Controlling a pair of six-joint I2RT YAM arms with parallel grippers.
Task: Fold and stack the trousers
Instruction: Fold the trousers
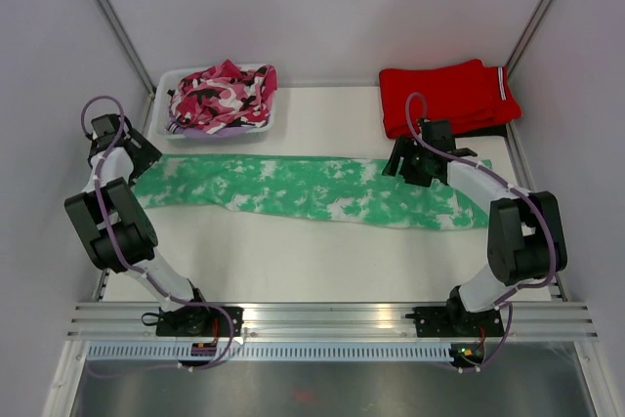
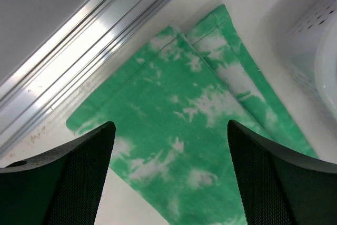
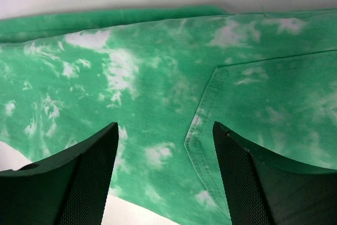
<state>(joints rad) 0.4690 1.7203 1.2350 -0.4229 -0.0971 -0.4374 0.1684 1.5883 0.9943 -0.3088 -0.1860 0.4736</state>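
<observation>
The left arm bends up from its base and reaches out to the left edge of the white surface (image 1: 322, 261). Its hand (image 1: 140, 155) is over the hem end of the trousers (image 1: 303, 187). The right arm mirrors it, with its hand (image 1: 407, 163) over the opposite end, where a stitched pocket (image 3: 274, 114) shows.

Both hands are spread wide with nothing between the fingers. Neither hand touches the fabric.

The mint green, white-blotched trousers lie flat in a long band across the middle of the surface, from left to right. From above, the right arm covers part of their right end, and the left hand covers the hem corner.

A white basket (image 1: 166, 90) holds a pink camouflage garment (image 1: 223, 95) at the far left. Folded red trousers (image 1: 444, 95) lie at the far right.
</observation>
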